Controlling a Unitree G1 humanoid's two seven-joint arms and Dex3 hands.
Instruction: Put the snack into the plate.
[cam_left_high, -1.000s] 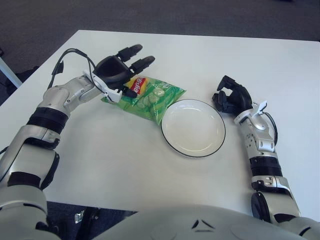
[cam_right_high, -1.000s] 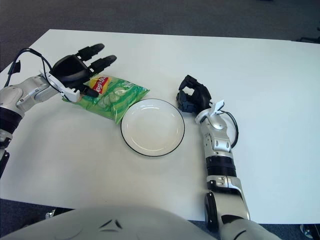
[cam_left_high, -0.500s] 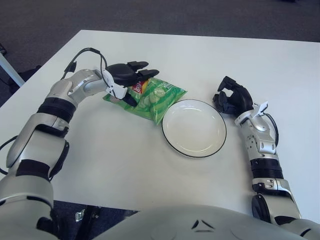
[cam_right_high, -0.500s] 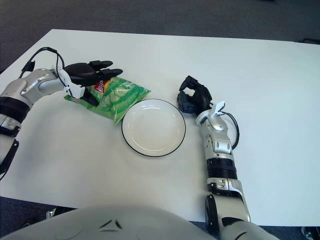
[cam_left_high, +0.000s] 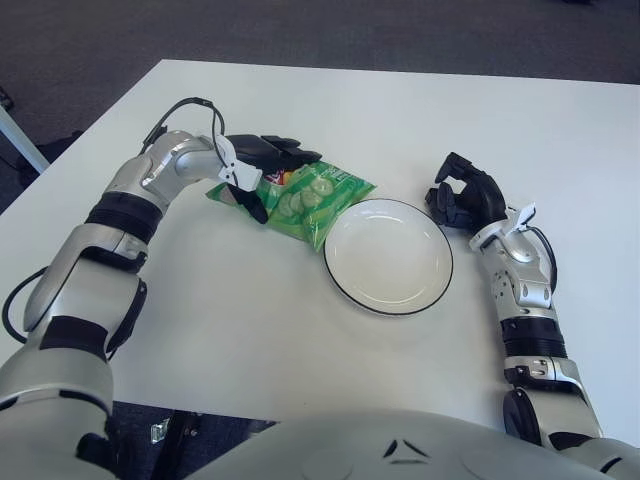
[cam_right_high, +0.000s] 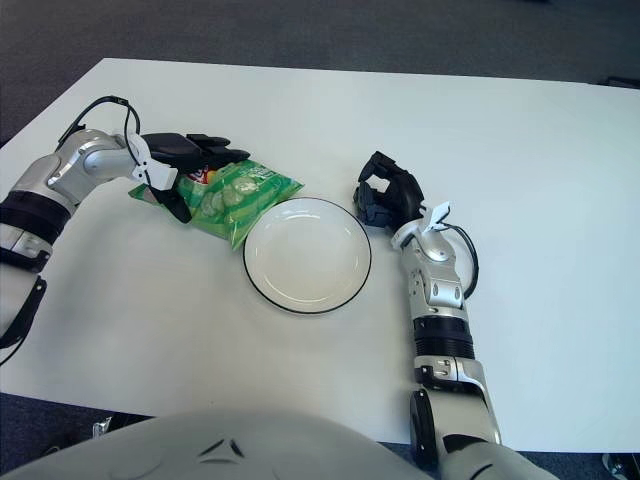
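A white surface (cam_left_high: 250, 320) is seen from above, with dark floor beyond its far edge.

Snack bag (cam_left_high: 305, 198): green, with a red and yellow logo patch at its far left end. It is found left of centre, just left of the plate; its right corner reaches the plate's rim or very nearly so, and contact cannot be confirmed. The bag is flat, its left end not raised off the surface.

Plate (cam_left_high: 345, 280): round, white, dark-rimmed, laid flat near the middle of the surface. Nothing is seen inside it.

Left hand (cam_left_high: 258, 172): positioned at the left end of the bag. The black fingers (cam_left_high: 290, 152) are laid over the bag's far top edge, and a thumb (cam_left_high: 254, 204) is pressed against its near side, so the bag is pinched between them. The grasp is closed on the bag's left end. The silver forearm is angled in from the left, with a black cable looped above the wrist.

Right hand (cam_right_high: 388, 196): shown just right of the plate, apart from it. Its fingers are curled inward into a loose fist, and nothing is held in them. Whether it touches the surface cannot be told. The right forearm is extended toward the near edge.
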